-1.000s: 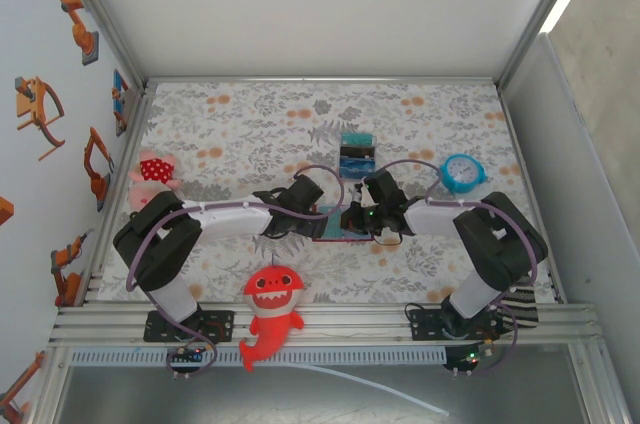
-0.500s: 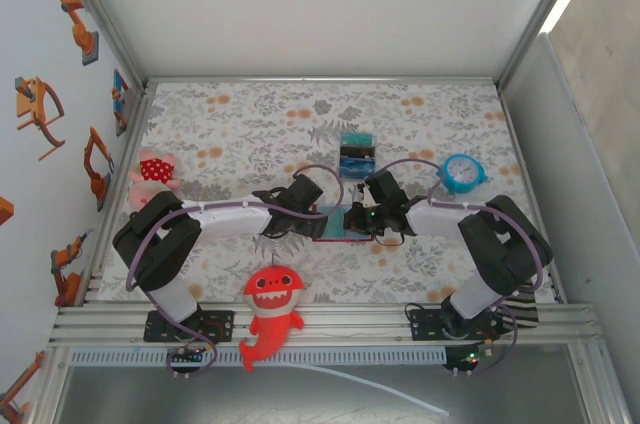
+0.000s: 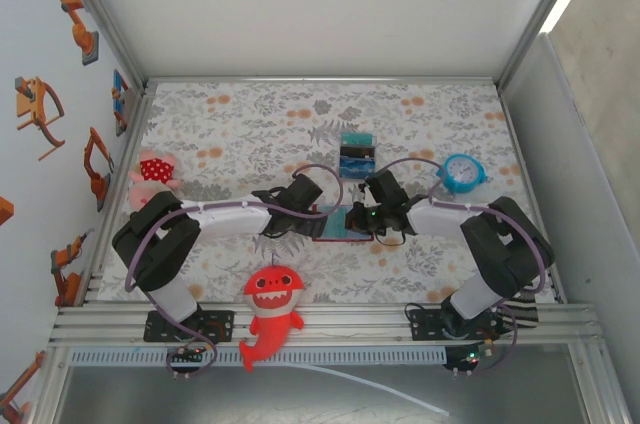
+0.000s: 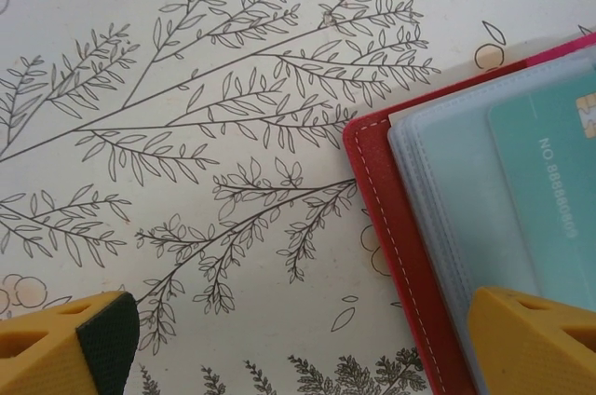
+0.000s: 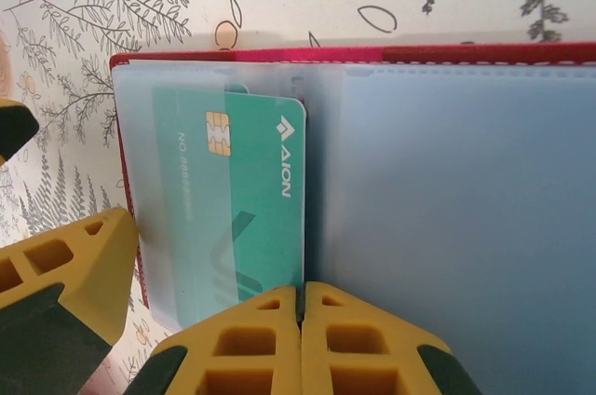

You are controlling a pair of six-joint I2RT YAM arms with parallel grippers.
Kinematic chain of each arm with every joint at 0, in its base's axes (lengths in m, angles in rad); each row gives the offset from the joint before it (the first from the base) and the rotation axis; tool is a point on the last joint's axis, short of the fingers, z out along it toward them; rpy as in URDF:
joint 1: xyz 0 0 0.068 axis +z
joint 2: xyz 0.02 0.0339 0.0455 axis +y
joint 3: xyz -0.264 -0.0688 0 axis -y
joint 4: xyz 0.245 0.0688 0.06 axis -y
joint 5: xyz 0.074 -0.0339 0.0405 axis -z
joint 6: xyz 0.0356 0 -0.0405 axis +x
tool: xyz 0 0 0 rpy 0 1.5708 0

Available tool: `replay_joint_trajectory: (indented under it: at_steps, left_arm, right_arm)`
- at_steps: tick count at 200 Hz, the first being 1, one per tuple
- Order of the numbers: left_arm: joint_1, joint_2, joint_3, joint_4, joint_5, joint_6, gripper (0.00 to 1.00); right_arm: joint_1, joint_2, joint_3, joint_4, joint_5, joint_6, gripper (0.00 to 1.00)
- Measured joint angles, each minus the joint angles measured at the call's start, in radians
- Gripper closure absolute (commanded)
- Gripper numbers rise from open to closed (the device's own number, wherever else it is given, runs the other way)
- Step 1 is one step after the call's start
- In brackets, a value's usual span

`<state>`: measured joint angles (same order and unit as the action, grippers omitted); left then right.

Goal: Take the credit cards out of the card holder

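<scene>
Right tool (image 5: 301, 306), pressed together, meets the teal credit card (image 5: 237, 199) inside the open card holder (image 5: 447, 227); left tool (image 4: 298, 344) is spread over its left edge.

I'm looking at the card holder (image 4: 396, 255), whose cover is showing as matt, dark red, leather-like material with a line of pale stitching. Its inner sleeves (image 5: 466, 209) are reading as frosted, translucent plastic with a faint sheen. The card (image 5: 251, 209) is coming across as smooth teal plastic, its chip (image 5: 218, 132) glinting metallic. The table cover (image 4: 186, 134) is looking flat, matt and printed. The left fingers (image 4: 531, 330) and right fingers (image 5: 363, 339) are appearing as matt yellow moulded plastic with dull dark pads (image 4: 110, 344). Near me, the shark (image 3: 272, 309) is looking plush and the rail (image 3: 360, 329) dull grey metal.
</scene>
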<state>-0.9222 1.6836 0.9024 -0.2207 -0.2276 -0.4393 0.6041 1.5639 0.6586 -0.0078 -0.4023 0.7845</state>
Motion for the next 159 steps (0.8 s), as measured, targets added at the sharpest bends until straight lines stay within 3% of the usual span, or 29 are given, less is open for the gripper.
replay_joint_trajectory:
  at_steps: [45, 159]
  left_arm:
    - [0.0, -0.015, 0.004, 0.003, -0.017, 0.003, 0.0]
    - [-0.009, 0.042, 0.067, 0.014, -0.024, 0.03, 0.01]
  right_arm:
    - [-0.001, -0.037, 0.0, -0.015, 0.007, -0.003, 0.8]
    - [-0.014, -0.042, -0.058, 0.049, -0.017, 0.04, 0.77]
